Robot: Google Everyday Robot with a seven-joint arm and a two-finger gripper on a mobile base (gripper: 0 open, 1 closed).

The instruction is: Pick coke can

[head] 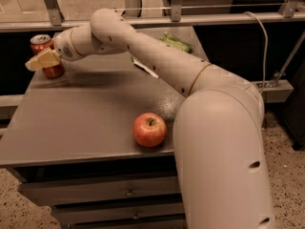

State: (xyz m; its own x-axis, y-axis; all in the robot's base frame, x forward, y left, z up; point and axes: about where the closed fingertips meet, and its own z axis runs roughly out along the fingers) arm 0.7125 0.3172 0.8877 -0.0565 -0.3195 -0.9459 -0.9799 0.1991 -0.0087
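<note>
The coke can (40, 42) stands upright at the far left corner of the grey table (71, 113), with the gripper (42, 60) right against its front, covering its middle (any grasp cannot be told). A red apple (149, 129) sits near the front edge, well apart from the can. A green packet (177, 43) lies at the far side.

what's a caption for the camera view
Gripper at the coke can, far left of the table; apple near front edge.

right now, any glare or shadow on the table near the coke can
Camera view: the shadow of the arm lies on the table beside the coke can, where the tool is; a dull sheen shows behind the apple.
</note>
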